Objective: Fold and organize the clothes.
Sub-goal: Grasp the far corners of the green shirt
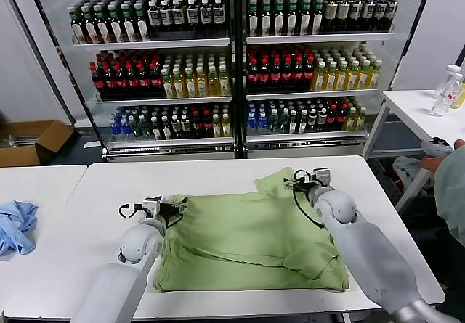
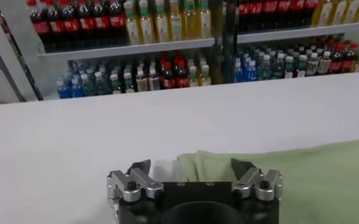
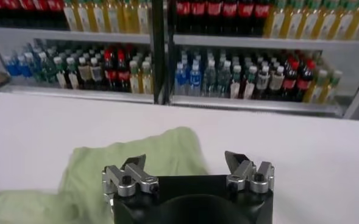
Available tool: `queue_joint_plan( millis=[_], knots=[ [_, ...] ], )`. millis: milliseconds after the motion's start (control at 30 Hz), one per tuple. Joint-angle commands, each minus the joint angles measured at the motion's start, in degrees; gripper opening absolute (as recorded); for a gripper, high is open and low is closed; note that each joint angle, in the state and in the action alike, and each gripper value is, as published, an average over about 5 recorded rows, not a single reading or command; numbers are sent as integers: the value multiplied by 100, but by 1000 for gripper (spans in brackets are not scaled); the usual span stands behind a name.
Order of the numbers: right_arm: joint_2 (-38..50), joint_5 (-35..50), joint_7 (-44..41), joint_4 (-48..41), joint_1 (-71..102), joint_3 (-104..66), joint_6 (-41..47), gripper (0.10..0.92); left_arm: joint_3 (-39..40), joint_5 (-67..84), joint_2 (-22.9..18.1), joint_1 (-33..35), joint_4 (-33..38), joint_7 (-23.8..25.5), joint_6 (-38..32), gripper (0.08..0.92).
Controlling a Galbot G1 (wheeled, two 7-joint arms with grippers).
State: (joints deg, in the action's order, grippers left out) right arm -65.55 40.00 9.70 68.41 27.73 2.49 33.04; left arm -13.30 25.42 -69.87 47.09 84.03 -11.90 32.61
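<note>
Fingers of both grippers are spread, pinching nothing: left gripper (image 1: 176,207) at centre-left over the T-shirt (image 1: 247,239) hem, right gripper (image 1: 292,183) upper right over a sleeve. The shirt lies rumpled mid-counter (image 1: 94,192); closing unevenly could bunch it and skew the fold.

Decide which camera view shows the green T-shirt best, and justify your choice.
The head view: the whole T-shirt lies spread on the white table between both arms. The left wrist view shows only one edge; the right wrist view shows only a rumpled corner.
</note>
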Motion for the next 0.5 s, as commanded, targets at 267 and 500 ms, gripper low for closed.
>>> queue_joint_plan(
  millis=[267,500],
  knots=[
    [-231,127,-222,-814,-377,482,13,516,17,688,211,265,100,320,4,464],
    [-35,49,-307,68,-90,322,-190,308,-259,939,212,413,434,447,-298,264]
  ],
)
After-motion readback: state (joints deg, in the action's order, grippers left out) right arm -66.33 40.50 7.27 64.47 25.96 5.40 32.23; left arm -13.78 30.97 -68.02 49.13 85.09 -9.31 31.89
